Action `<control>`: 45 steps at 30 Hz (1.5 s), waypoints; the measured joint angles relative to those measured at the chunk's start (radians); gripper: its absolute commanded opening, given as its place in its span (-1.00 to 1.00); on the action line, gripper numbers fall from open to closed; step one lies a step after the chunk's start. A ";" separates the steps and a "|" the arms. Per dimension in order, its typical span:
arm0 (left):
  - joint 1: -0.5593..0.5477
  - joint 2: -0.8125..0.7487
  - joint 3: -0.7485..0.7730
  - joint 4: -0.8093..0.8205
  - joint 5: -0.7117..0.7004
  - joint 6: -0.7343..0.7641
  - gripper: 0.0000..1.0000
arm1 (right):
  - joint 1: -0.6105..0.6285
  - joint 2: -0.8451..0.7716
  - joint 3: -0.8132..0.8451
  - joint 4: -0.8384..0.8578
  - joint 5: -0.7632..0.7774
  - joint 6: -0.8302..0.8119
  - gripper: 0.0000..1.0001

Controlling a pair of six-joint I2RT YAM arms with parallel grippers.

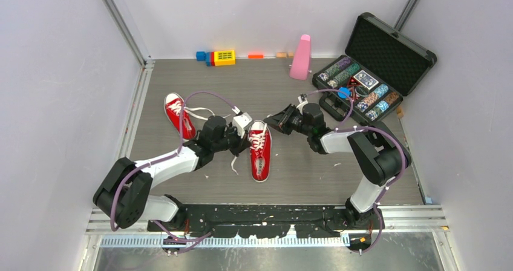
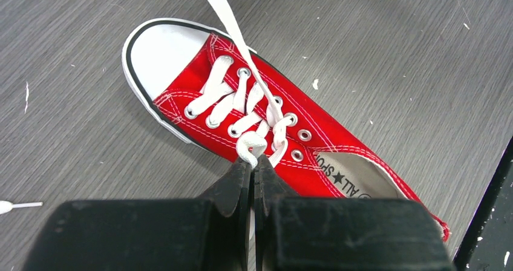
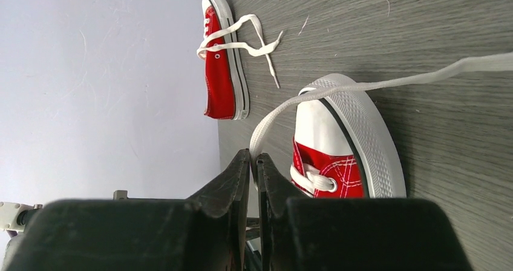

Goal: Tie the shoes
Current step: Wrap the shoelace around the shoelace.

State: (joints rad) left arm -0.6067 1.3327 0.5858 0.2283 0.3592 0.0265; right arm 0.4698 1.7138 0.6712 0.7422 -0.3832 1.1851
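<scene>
Centrally, the grey wood-grain table [image 1: 314, 174] is shown enclosed on three sides by pale walls [image 1: 54, 71], with metal frame posts [image 1: 123, 23] at the far corners. The left hand [image 2: 254, 168] is seen with its fingers [image 2: 237, 186] pressed together, pinching the white lace [image 2: 253, 145] where it is crossed over the tongue of the near shoe [image 2: 314, 132]. This red shoe is laid flat on its sole directly ahead of the left hand, with its white toe cap [image 3: 330, 123] pointed away from that hand. A second length of the same lace is drawn from the eyelets past the toe cap to the right hand [image 3: 254, 162], whose fingers [image 3: 237, 177] are likewise closed, the lace being pinched between them. The toe cap is seen just beyond the right hand's fingertips. Farther beyond it, close to the wall, the far shoe [image 3: 221, 71] is laid on the table with its laces loose and spread over the surface. Behind the right hand, an open black case [image 1: 387, 53] filled with poker chips is placed on the table. A pink upright object [image 1: 300, 57] and a row of coloured blocks [image 1: 218, 57] are set along the back wall. Small white flecks are scattered over the table.
</scene>
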 measured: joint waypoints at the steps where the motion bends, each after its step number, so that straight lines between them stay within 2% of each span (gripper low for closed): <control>1: 0.000 -0.002 0.000 0.000 0.000 0.000 -1.00 | -0.001 0.001 0.000 0.001 0.000 0.002 -0.70; 6: 0.000 -0.009 0.000 0.000 0.000 0.000 -1.00 | -0.007 0.002 0.000 0.007 0.000 0.008 -0.75; 9: 0.000 -0.009 0.000 0.000 0.000 0.000 -1.00 | -0.013 0.001 -0.005 0.006 0.001 0.007 -0.98; 10: 0.000 -0.009 0.000 0.000 -0.001 0.000 -1.00 | -0.014 -0.001 -0.009 0.005 0.003 0.005 -1.00; 15: 0.000 -0.014 0.000 -0.008 -0.022 -0.027 -1.00 | -0.022 -0.080 -0.056 -0.057 0.033 -0.017 -1.00; 21: 0.000 -0.050 -0.003 -0.013 -0.033 -0.071 -1.00 | -0.021 -0.269 -0.098 -0.231 0.100 -0.080 -1.00; 25: 0.000 -0.057 -0.003 -0.021 -0.034 -0.072 -1.00 | -0.021 -0.340 -0.135 -0.322 0.134 -0.103 -1.00; 32: 0.000 -0.047 -0.003 -0.037 -0.039 -0.082 -1.00 | -0.021 -0.356 -0.185 -0.437 0.177 -0.130 -1.00; 45: 0.000 -0.010 0.062 -0.119 -0.041 -0.066 -1.00 | -0.021 -0.347 -0.151 -0.460 0.118 -0.198 -0.99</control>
State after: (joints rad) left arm -0.6067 1.3231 0.6476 0.1097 0.3180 -0.0395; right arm 0.4484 1.3666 0.5201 0.2821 -0.2653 0.9871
